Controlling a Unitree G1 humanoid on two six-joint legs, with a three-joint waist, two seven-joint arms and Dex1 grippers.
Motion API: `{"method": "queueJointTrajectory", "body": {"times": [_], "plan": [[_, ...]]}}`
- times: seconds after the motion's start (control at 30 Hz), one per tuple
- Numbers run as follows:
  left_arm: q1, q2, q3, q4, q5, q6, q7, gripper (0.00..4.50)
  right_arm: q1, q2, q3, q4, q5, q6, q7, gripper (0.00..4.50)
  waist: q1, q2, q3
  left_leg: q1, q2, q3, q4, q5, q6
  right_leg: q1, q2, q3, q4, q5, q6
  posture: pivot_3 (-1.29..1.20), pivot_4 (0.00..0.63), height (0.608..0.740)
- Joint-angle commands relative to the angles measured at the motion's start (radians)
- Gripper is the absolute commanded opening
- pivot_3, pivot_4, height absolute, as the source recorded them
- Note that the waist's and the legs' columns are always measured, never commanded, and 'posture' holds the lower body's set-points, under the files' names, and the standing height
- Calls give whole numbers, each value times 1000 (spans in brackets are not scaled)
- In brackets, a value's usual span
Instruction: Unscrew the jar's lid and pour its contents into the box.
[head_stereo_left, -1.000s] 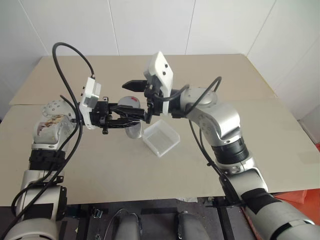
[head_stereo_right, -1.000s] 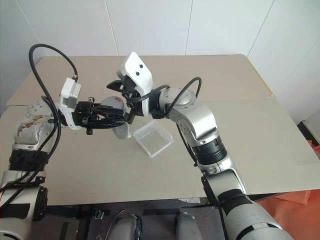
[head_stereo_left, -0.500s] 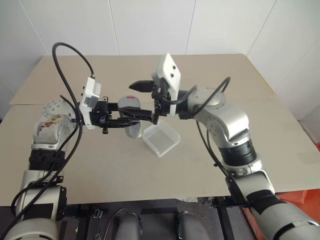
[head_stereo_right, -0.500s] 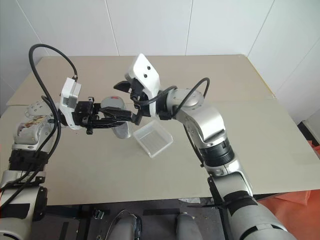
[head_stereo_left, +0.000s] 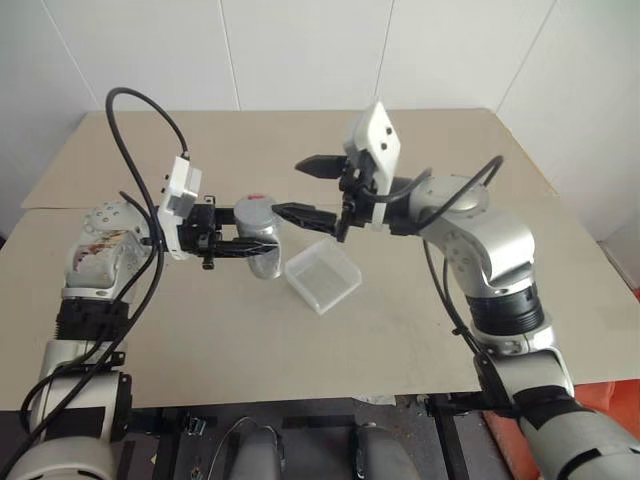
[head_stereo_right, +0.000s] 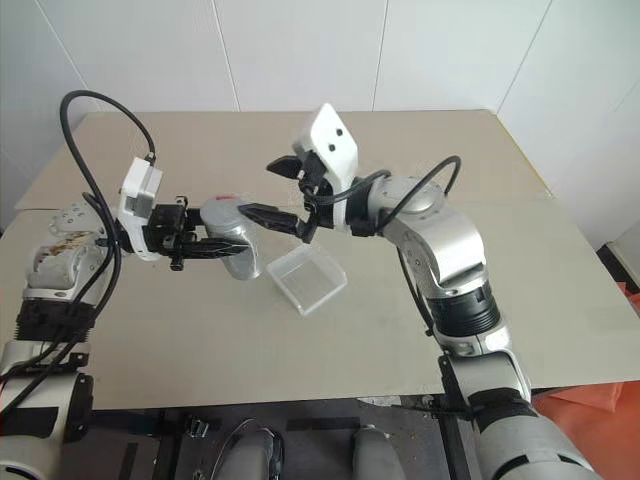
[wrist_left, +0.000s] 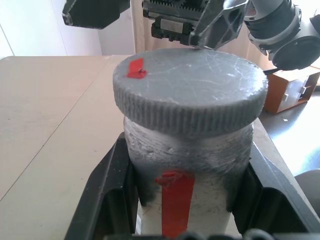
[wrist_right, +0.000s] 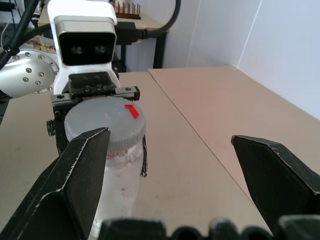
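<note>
A broad beige bench (head_stereo_left: 420, 330) with a seam running across it stands against plain white panelled walls (head_stereo_left: 300, 50); in the left wrist view an orange-brown crate (wrist_left: 292, 90) sits on the floor beyond the bench edge. On the bench lies the small shallow square box of clear plastic with rounded corners (head_stereo_left: 323, 275), just beside and below the raised jar.

The left hand (head_stereo_left: 262, 240) reaches in level from the left, its two black fingers pressed against the sides of the small clear plastic cylindrical jar (head_stereo_left: 262, 252), which has a red streak on its wall. The round grey screw lid (head_stereo_left: 256, 213) with a small red mark sits on the jar's top. The jar is held above the bench, beside the box's left corner.

The right hand (head_stereo_left: 305, 187) has its fingers spread wide and empty. A second ago it was over the lid with its fingers around it; now it has drawn away to the right and stands apart from the jar, over the box. The left hand, jar and box have not shifted.
</note>
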Motion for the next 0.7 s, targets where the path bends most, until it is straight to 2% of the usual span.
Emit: {"method": "queueJointTrajectory", "body": {"times": [0.03, 0.33, 0.7], "plan": [[-19, 12, 25, -27, -19, -13, -6, 1989, 5, -20, -34, -60, 31, 14, 10, 4460, 0, 0, 0, 0, 0, 0, 0, 0, 0, 0, 0, 0, 0, 0, 0, 0, 150, 740], [-18, 0, 15, -28, -18, -13, 3, 1989, -15, 38, -4, -127, 70, 30, 0, 4460, 0, 0, 0, 0, 0, 0, 0, 0, 0, 0, 0, 0, 0, 0, 0, 0, 150, 740], [-25, -5, 13, -31, -21, -10, -1, 1989, -102, 160, 68, 6, -1, -19, -20, 4460, 1, 0, 0, 0, 0, 0, 0, 0, 0, 0, 0, 0, 0, 0, 0, 0, 150, 740]]}}
